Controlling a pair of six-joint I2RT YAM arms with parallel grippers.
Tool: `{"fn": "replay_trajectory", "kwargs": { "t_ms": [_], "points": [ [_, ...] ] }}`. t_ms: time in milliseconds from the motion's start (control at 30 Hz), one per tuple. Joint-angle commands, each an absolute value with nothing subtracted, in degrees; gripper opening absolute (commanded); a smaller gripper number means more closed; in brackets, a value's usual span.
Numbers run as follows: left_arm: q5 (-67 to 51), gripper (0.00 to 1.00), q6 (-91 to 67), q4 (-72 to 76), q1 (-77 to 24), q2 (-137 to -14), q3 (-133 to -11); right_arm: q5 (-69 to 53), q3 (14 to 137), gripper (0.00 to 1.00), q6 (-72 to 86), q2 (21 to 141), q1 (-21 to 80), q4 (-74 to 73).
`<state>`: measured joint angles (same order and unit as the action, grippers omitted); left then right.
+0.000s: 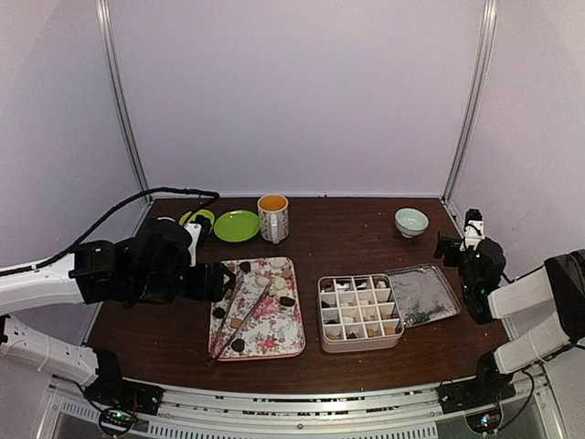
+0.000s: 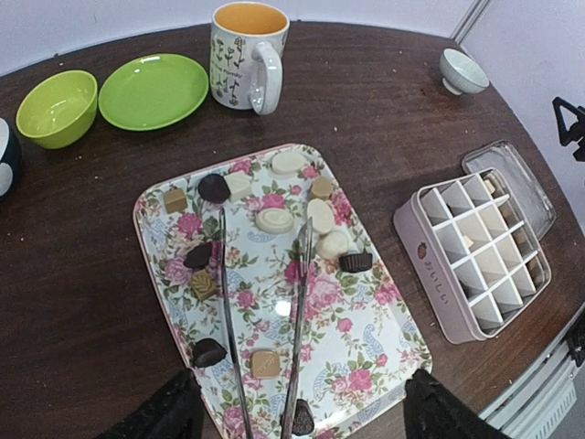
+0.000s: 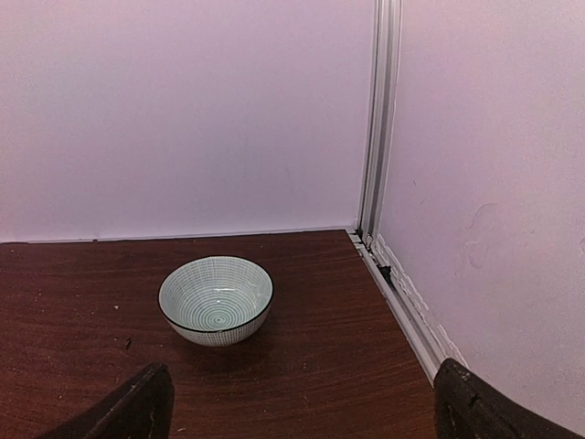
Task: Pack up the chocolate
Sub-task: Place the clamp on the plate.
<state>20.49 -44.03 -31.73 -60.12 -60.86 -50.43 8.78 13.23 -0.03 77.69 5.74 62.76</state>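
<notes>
Two green dishes at back left: green bowl (image 2: 55, 105), then plate (image 2: 154, 90) just beside it, apart. Mug (image 2: 239, 57) next to the right, upright, orange inside, handle toward near side.

Left gripper (image 2: 297, 413) above left part of tray (image 2: 384, 338), clear of it. Fingers (image 2: 169, 416) spread wide, nothing held. Tongs (image 2: 226, 302) flat on tray, seen below and between the fingers in wrist view, no contact with either visible. Tong arms close together at gripper end, splayed toward mug.

Chocolates (image 2: 274, 219): about fourteen loose on tray, dark, tan and white mixed. White ones mostly in far half, around the tong tips. Dark and tan ones along left tong arm and at near end. One dark piece at bottom edge of wrist view, partly cut off.

Box (image 2: 430, 265) right of tray, near but apart, split into a grid of compartments. More chocolates in several compartments in top view; too small to sort by cell. Lid (image 1: 422, 294) flat on table just right of box; contact unclear.

Pale bowl (image 3: 216, 300) at back right, upright, well apart from box.

Right gripper (image 3: 297, 412) at right edge of table, raised, aimed at pale bowl. Fingers wide, nothing between them.
</notes>
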Motion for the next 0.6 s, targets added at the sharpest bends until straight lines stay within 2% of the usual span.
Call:
{"fn": "replay_trajectory", "kwargs": {
  "t_ms": [0,267,333,367,567],
  "points": [
    [22.3,0.79,-42.3,-29.5,-59.8,-58.6,-51.3,8.7,14.1,1.0,0.0,77.8,5.4,62.7],
    [21.4,0.85,-39.4,-21.8,-59.8,-55.9,-47.3,8.7,14.1,1.0,0.0,77.8,5.4,62.7],
    [21.0,0.96,-37.9,-19.8,-59.8,-55.9,-46.5,8.7,14.1,1.0,0.0,77.8,5.4,62.7],
    [20.8,0.97,-37.1,-19.0,-59.8,-56.0,-46.3,8.7,14.1,1.0,0.0,77.8,5.4,62.7],
    [21.3,0.98,-33.3,-14.4,-59.1,-56.7,-44.8,8.7,14.1,1.0,0.0,77.8,5.4,62.7]
  ]
}}
